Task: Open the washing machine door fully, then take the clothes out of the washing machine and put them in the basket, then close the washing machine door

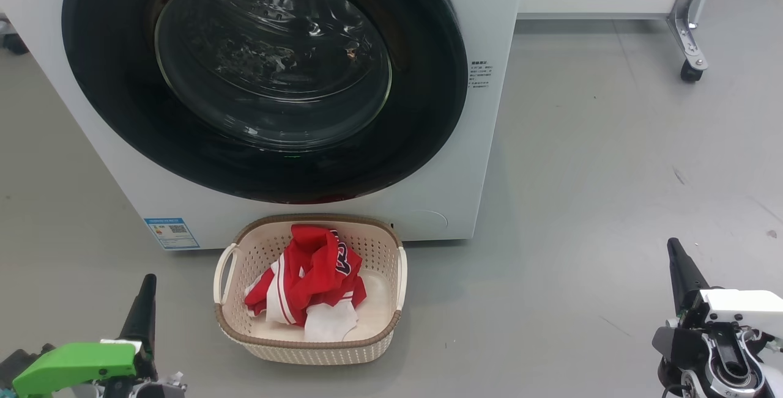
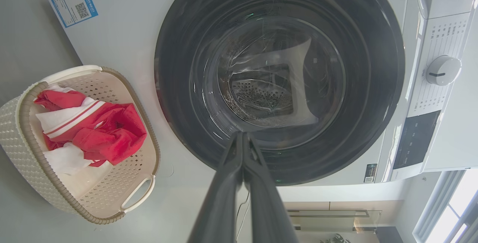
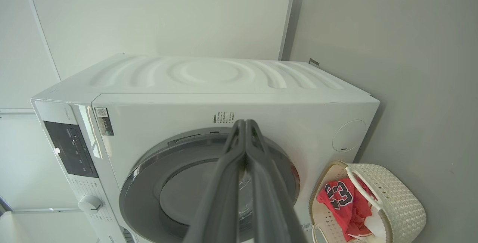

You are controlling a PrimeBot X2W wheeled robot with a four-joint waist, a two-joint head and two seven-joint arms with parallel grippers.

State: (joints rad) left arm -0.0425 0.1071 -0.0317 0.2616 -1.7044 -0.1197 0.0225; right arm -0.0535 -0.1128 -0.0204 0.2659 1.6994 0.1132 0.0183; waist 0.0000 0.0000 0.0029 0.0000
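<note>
Red jersey (image 1: 312,266) and white cloth (image 1: 330,323) lie in the basket (image 1: 306,343) right before the washing machine (image 1: 196,214), door (image 1: 422,110) looks shut, left hand (image 1: 148,280) and right hand (image 1: 673,244) pinched closed, empty: nothing seems left to do.

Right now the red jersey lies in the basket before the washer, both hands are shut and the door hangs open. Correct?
No: the washing machine door is closed, as the head view shows. The rest holds: red jersey in the basket, left hand and right hand shut.
</note>
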